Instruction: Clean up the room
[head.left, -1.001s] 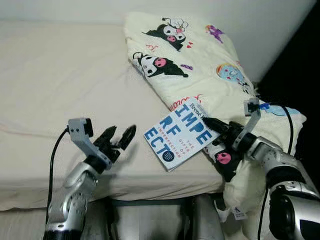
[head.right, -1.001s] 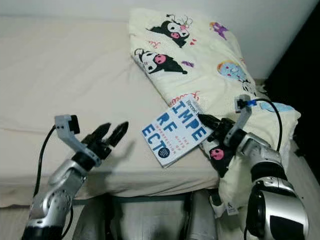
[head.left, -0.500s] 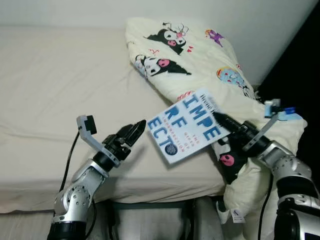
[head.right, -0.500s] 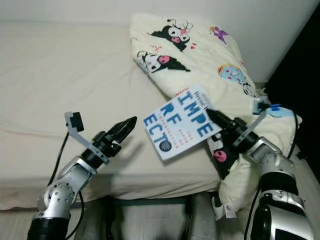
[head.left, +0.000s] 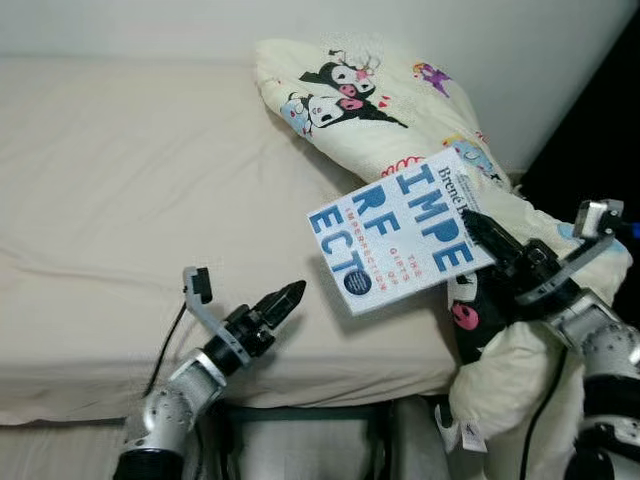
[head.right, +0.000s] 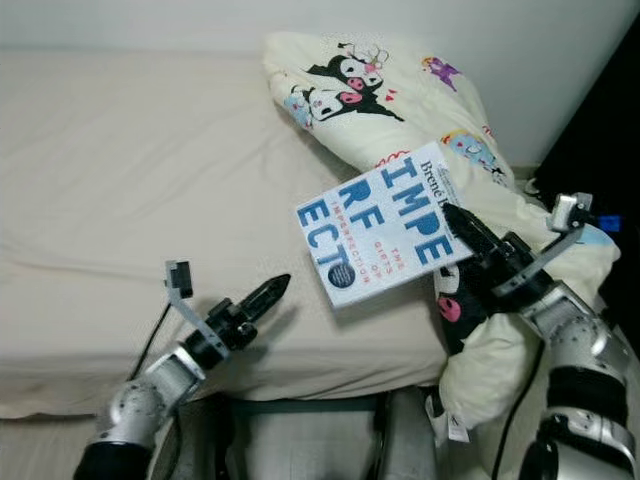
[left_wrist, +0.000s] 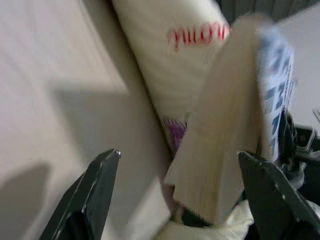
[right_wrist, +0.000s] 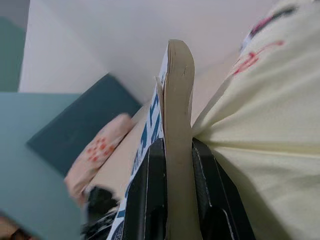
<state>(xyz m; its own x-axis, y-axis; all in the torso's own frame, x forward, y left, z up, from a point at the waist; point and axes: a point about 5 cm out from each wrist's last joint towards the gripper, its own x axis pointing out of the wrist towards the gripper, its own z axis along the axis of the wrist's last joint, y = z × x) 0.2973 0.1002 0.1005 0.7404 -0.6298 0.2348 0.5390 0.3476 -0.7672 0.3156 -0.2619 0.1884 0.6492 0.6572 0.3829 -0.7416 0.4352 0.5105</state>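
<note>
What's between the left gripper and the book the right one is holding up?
Nothing visible. The left gripper points at the white paperback book with blue lettering across open air above the beige mattress. The right gripper clamps the book's far edge; the cartoon-print cream duvet lies behind.

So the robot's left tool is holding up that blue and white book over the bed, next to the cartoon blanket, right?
Not quite: the right tool holds the book, as the right eye view shows. The left tool is lower, near the bed edge. The cartoon blanket is beside it.
</note>
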